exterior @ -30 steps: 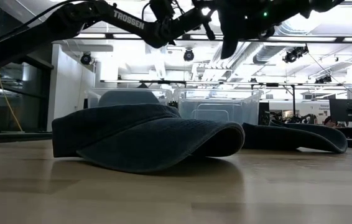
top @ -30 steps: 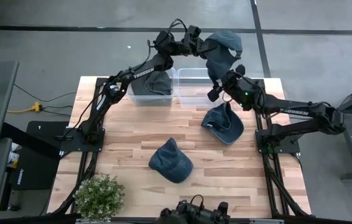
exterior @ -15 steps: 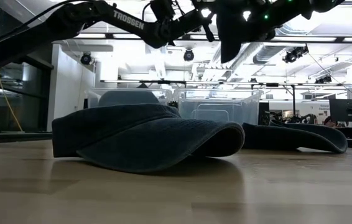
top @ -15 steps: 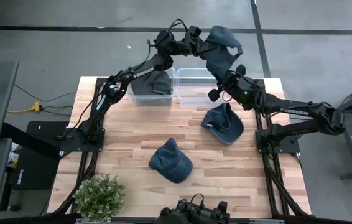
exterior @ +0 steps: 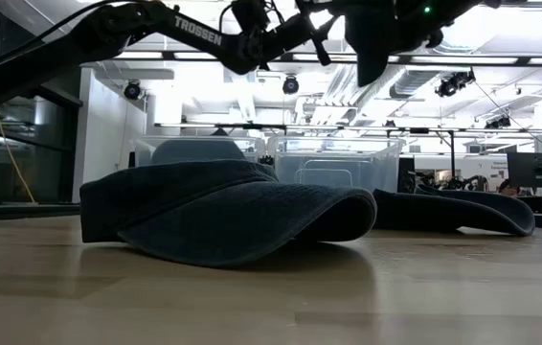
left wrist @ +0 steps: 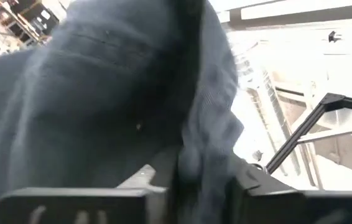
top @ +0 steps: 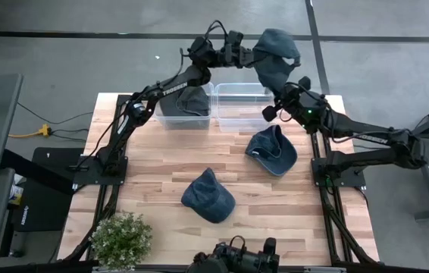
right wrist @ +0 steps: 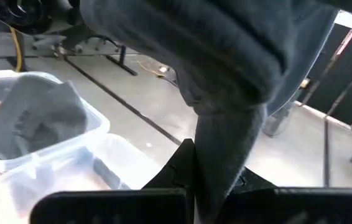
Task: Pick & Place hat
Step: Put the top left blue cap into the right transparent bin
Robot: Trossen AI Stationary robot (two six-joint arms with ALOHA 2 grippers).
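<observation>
A blue denim hat point(top: 279, 51) hangs in the air beyond the table's far edge, above the clear bins. My left gripper point(top: 251, 54) has the hat's cloth between its fingers at the hat's left side. My right gripper point(top: 279, 97) is shut on the hat's hanging lower end, from the table's right. Two more blue hats lie on the wooden table, one in the middle point(top: 208, 196) and one to the right point(top: 272, 149), the middle one resting on its brim and rim. Another hat sits in the left bin point(top: 186, 102). My left gripper has a bunched fold of the hat's crown cloth point(left wrist: 204, 168) between its two fingers, coming at it about level from the table's left. The hat is lifted clear and fills the left wrist view. My right gripper pinches a narrow hanging fold at the hat's lower edge point(right wrist: 226, 155) between its two fingers, roughly level from the table's right. The rest of the hat bulges above the fingers point(right wrist: 185, 165), clear of the bins.
Two clear plastic bins stand at the table's far edge, the right one point(top: 241, 106) under the held hat. A potted plant point(top: 121, 239) stands at the near left corner. Bare wood lies to the left of the middle hat.
My right gripper has taken hold of the hat's hanging lower end and moved a little up and toward the table's far right corner. The hat's lower part has shifted right with it. My left arm has kept its place.
</observation>
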